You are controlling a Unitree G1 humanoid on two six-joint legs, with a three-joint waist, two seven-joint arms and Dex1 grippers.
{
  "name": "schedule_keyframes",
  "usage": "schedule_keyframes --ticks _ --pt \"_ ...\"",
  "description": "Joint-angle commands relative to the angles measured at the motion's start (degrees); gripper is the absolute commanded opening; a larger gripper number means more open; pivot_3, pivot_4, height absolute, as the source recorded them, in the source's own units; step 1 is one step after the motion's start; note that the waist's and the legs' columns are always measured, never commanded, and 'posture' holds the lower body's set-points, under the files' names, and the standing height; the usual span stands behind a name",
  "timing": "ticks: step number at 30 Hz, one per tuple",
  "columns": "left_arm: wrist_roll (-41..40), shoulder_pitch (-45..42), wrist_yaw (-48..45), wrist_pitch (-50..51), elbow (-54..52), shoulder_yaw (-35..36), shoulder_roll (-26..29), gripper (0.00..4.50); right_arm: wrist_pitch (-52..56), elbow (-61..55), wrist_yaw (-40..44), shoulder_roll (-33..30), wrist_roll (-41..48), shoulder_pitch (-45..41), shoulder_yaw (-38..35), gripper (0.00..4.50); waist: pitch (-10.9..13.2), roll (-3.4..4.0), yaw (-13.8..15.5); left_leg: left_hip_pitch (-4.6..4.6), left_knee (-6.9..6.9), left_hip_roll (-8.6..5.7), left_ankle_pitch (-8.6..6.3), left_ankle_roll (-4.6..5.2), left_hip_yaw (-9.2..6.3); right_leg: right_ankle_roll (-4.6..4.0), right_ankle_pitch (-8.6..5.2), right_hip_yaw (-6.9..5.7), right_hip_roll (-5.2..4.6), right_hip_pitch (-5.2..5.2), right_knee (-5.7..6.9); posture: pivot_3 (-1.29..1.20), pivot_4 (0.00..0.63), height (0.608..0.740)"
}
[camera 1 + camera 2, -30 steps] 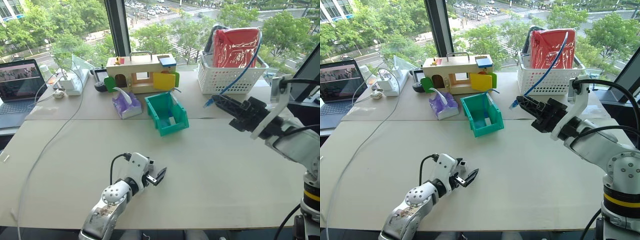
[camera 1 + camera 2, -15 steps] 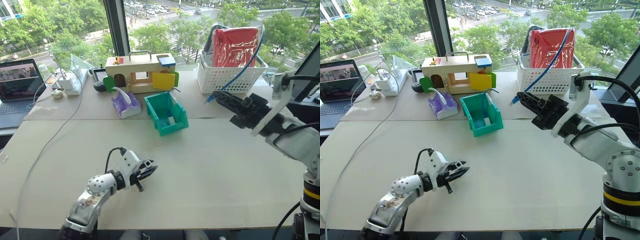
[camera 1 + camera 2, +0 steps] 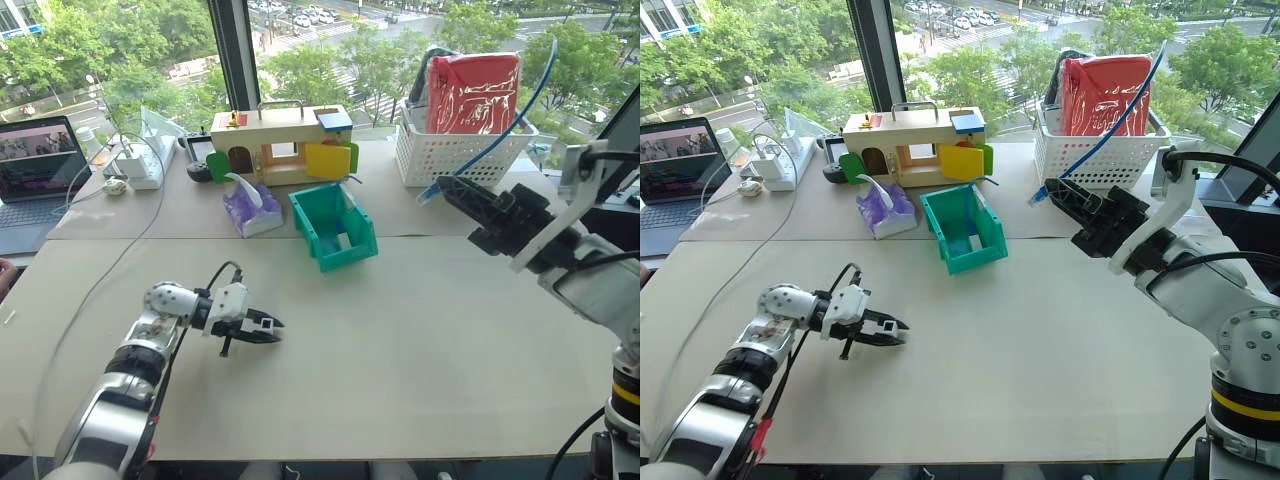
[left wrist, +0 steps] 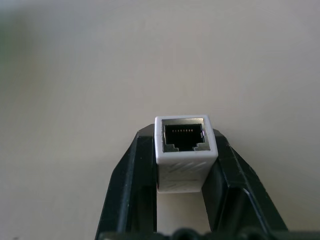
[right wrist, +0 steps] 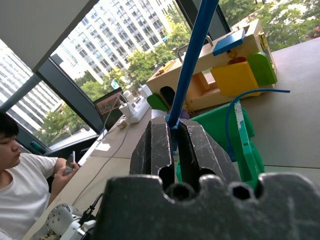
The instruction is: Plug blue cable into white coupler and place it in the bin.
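The left gripper [image 3: 262, 327] hovered just above the table [image 3: 420, 340] at about seven o'clock, pointing toward three o'clock, its fingers clamped on the coupler [image 4: 185, 150], whose dark socket faced outward. The right gripper [image 3: 1065, 197] was raised at about two o'clock, pinched tight on the cable [image 5: 192, 55]; one plug end poked out past its tips, and the cord arced up toward one o'clock over a white basket [image 3: 455, 155]. The bin [image 3: 335, 226] sat on the table near centre, toward twelve o'clock, between both grippers.
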Motion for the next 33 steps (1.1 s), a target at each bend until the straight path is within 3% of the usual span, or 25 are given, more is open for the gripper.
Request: schedule_keyframes --ticks 1,9,19,21,22,25,26,28,33 --pt "1.67 -4.51 3.89 -0.39 3.92 0.23 -6.23 0.70 -2.49 -2.47 -0.12 0.45 -0.51 -0.46 -0.99 0.00 0.01 -0.01 -0.02 -0.01 0.01 0.00 0.00 0.00 0.00 0.01 0.00 0.00 0.00 0.00 0.00 0.00 0.150 0.740" --pt "3.49 -5.50 5.31 3.84 2.57 -0.99 -15.11 0.70 -4.32 -4.16 -0.99 2.32 -2.13 -0.11 -0.79 0.00 0.02 -0.03 -1.11 0.01 0.02 0.00 0.01 0.08 -0.01 0.02 0.00 0.00 0.00 -0.02 0.03 0.00 0.150 0.740" --pt "8.12 -3.12 8.03 7.88 0.64 -3.03 -14.15 0.70 -5.15 -5.10 -2.02 2.10 -1.87 0.68 -1.36 0.00 0.01 -0.03 -1.34 0.04 0.02 0.00 0.04 0.12 -0.02 0.02 0.00 0.00 0.00 -0.01 0.06 0.00 0.150 0.740" --pt "7.75 -2.85 8.28 8.50 -0.03 -2.68 -14.28 1.70 -5.09 -4.89 -1.95 2.03 -1.84 0.46 -1.23 0.00 0.02 -0.03 -1.36 0.06 0.02 -0.01 0.04 0.13 -0.02 0.02 0.00 0.00 0.00 0.01 0.06 0.00 0.150 0.740" --pt "7.50 -2.60 8.09 8.91 -0.61 -2.59 -14.18 1.87 -5.04 -4.73 -1.88 1.98 -1.84 0.27 -1.14 0.00 0.01 -0.02 -1.36 0.06 0.02 -0.01 0.04 0.13 -0.02 0.02 0.00 0.00 0.00 0.01 0.07 0.00 0.150 0.740" --pt "7.49 -2.08 8.24 9.59 -1.85 -2.49 -13.71 3.10 -4.91 -4.33 -1.67 1.87 -1.88 -0.12 -0.98 0.00 0.01 -0.02 -1.35 0.07 0.02 -0.01 0.05 0.13 -0.02 0.02 0.00 0.00 0.00 0.01 0.07 0.00 0.150 0.740" --pt "7.42 -1.92 8.39 10.05 -2.24 -2.28 -13.36 3.25 -4.85 -4.17 -1.58 1.89 -1.94 -0.27 -0.87 0.00 0.01 -0.03 -1.36 0.07 0.02 -0.01 0.05 0.13 -0.02 0.02 0.00 0.00 0.00 0.01 0.07 0.00 0.150 0.740" --pt "7.07 -1.67 8.52 11.95 -3.01 -1.75 -12.48 4.03 -4.71 -3.87 -1.37 1.90 -2.05 -0.52 -0.66 0.00 0.01 -0.02 -1.39 0.07 0.02 -0.01 0.05 0.13 -0.02 0.02 0.00 0.00 0.00 0.01 0.08 0.00 0.150 0.740" --pt "5.79 -0.13 9.06 15.57 -4.94 -0.44 -10.81 4.03 -4.41 -3.11 -0.69 1.97 -2.41 -1.08 -0.32 0.00 0.01 -0.02 -1.56 0.10 0.01 0.00 0.05 0.14 -0.02 0.02 0.00 0.00 0.00 0.01 0.10 0.00 0.150 0.740"
